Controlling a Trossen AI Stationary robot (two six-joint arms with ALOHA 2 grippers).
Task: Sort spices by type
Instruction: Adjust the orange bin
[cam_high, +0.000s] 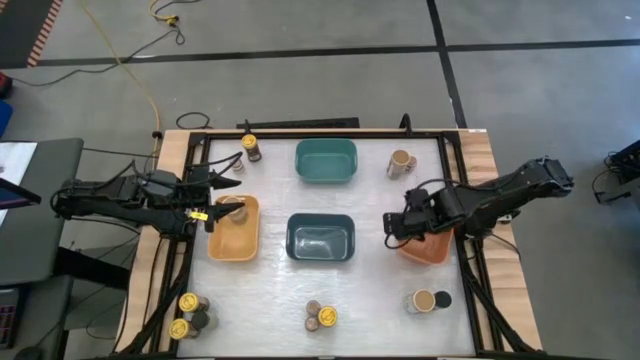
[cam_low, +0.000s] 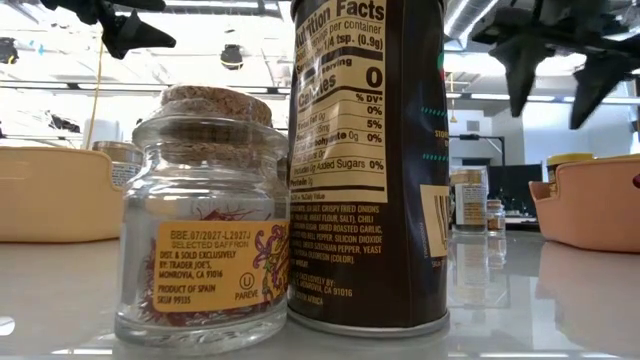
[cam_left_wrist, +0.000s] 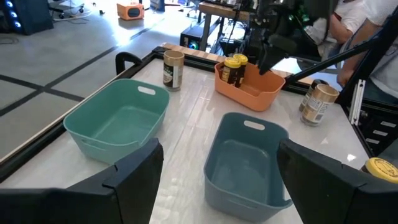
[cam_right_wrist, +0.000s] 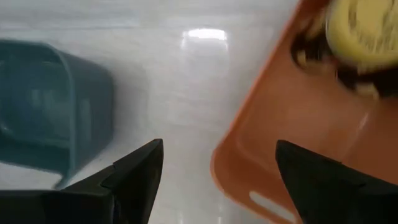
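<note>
The spices are small jars standing in groups on the white table. One with a yellow lid (cam_high: 250, 145) is at the far left and a tan one (cam_high: 401, 162) at the far right. Two yellow-lidded jars (cam_high: 185, 315) stand near left, one (cam_high: 320, 316) near the middle, and a tan-topped and a black-topped jar near right. Yellow-lidded jars (cam_left_wrist: 234, 68) stand in the orange bin (cam_high: 430, 248), and one jar (cam_high: 232, 207) in the yellow bin (cam_high: 235, 238). My left gripper (cam_left_wrist: 217, 149) hangs open at the yellow bin's far left corner. My right gripper (cam_right_wrist: 217, 149) is open, pointing down over the orange bin's left rim (cam_right_wrist: 249, 162).
A teal bin (cam_high: 326, 160) stands at the far middle and a dark-blue bin (cam_high: 320, 238) at the centre, both with nothing in them. In the low view a cork-topped glass saffron jar (cam_low: 205, 230) and a dark jar (cam_low: 365, 160) stand close by. A person (cam_left_wrist: 348, 25) is beyond the table.
</note>
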